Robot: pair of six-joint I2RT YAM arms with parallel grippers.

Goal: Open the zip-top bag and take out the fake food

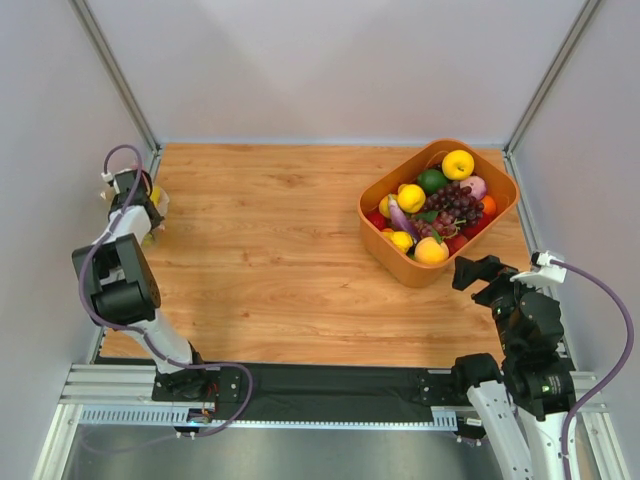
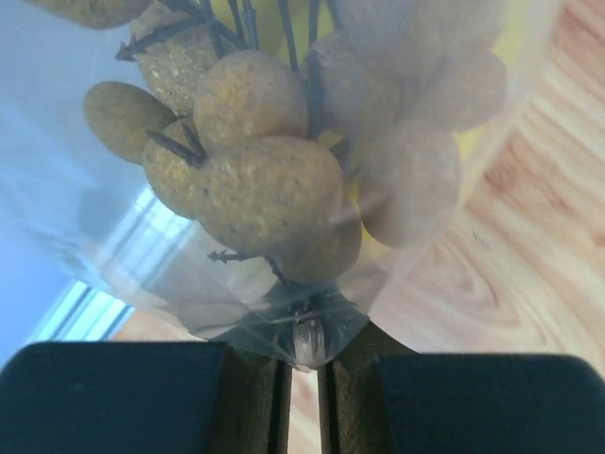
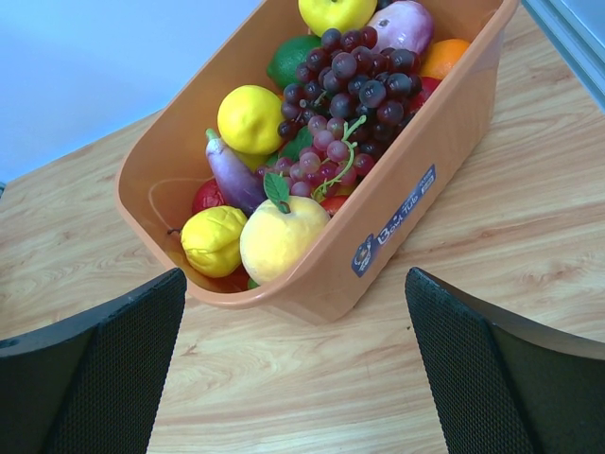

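bag opening looks barely begun: left gripper [image 2: 302,364] clenched on zip-top bag [image 2: 236,317] film at far left, fake food [image 2: 255,180] inside. right gripper [image 1: 475,272] released near the basket [image 1: 395,258]; likely needs to cross and pinch the zip edge.

Arms [image 1: 115,280] black-jointed, white-linked; purple cables [image 1: 627,325]; pincer fingers [image 3: 95,378] black, textured.

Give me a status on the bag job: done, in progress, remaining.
Done: the left claw is pinched shut on the zip-top bag. In hand: nothing more; the right claw hangs open and empty by the orange tub. Left: the tan ball cluster sits inside the plastic, so emptying, and apparently opening, remain.
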